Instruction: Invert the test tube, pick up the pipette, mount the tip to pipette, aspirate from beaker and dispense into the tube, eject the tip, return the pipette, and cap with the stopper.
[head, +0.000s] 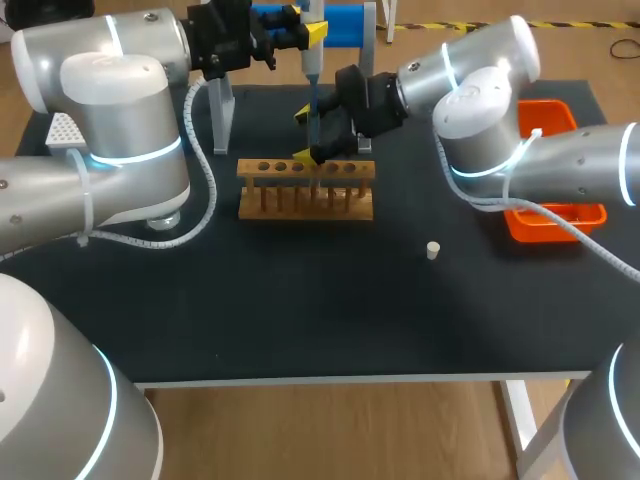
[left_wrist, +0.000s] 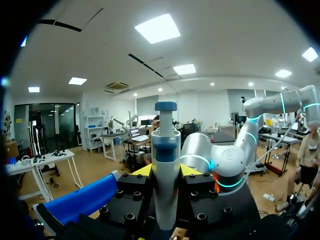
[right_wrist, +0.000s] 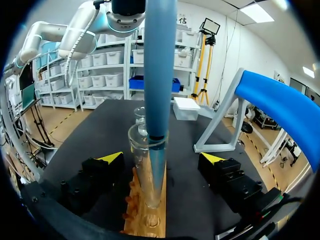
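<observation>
My left gripper (head: 305, 35) is shut on the blue-and-white pipette (left_wrist: 165, 165), which hangs upright over the wooden rack (head: 305, 190). The pipette's blue shaft (right_wrist: 160, 65) reaches down into the mouth of a clear test tube (right_wrist: 146, 175) that stands in the rack (right_wrist: 150, 222). My right gripper (right_wrist: 161, 159) is open, with one yellow-tipped finger on each side of the tube and neither touching it. In the head view that right gripper (head: 305, 137) sits at the rack's back edge. A small white stopper (head: 433, 250) lies on the black table to the right of the rack.
The blue pipette stand (head: 340, 25) is at the back behind the rack. A white tip box (head: 62, 130) sits at the far left and an orange tray (head: 555, 215) at the right edge. A clear glass beaker (right_wrist: 140, 117) stands beyond the tube.
</observation>
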